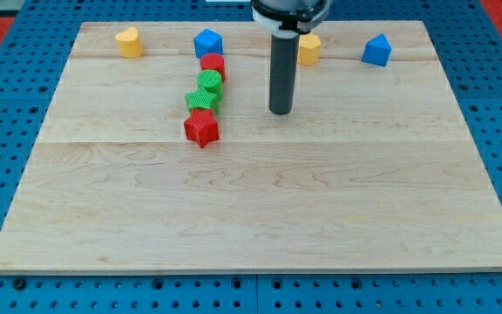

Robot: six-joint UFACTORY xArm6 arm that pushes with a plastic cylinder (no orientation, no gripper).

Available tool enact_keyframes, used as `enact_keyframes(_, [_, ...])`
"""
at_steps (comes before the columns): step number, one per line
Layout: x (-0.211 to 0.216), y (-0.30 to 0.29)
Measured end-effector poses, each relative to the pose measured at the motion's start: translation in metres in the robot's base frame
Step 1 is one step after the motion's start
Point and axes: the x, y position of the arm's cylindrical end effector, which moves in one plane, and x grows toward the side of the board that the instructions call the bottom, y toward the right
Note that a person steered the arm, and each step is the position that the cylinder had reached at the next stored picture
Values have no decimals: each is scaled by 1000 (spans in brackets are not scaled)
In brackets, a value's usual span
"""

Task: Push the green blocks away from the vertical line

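Several blocks stand in a near-vertical line left of the board's middle: a blue block [207,43] at the top, a red round block [213,64], a green block [210,82], a green star-like block [202,99], and a red star block [201,129] at the bottom. The two green blocks touch each other and their red neighbours. My tip [281,112] rests on the board to the right of the green blocks, about a block's width or two away, touching none.
A yellow heart-like block [129,42] lies at the top left. A yellow block [309,49] sits behind the rod at the top. A blue block [376,51] lies at the top right. The wooden board [260,209] rests on a blue pegboard.
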Motion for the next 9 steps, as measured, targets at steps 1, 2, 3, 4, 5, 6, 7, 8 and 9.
enact_keyframes(1, [5,-38])
enact_keyframes(2, [5,-83])
enact_keyframes(3, [4,-85])
enact_keyframes(4, [4,-90])
enact_keyframes(5, [2,-96])
enact_keyframes(6, [-4,-94])
enact_keyframes(7, [-7,-130])
enact_keyframes(8, [-6,-158])
enact_keyframes(9, [-8,-143])
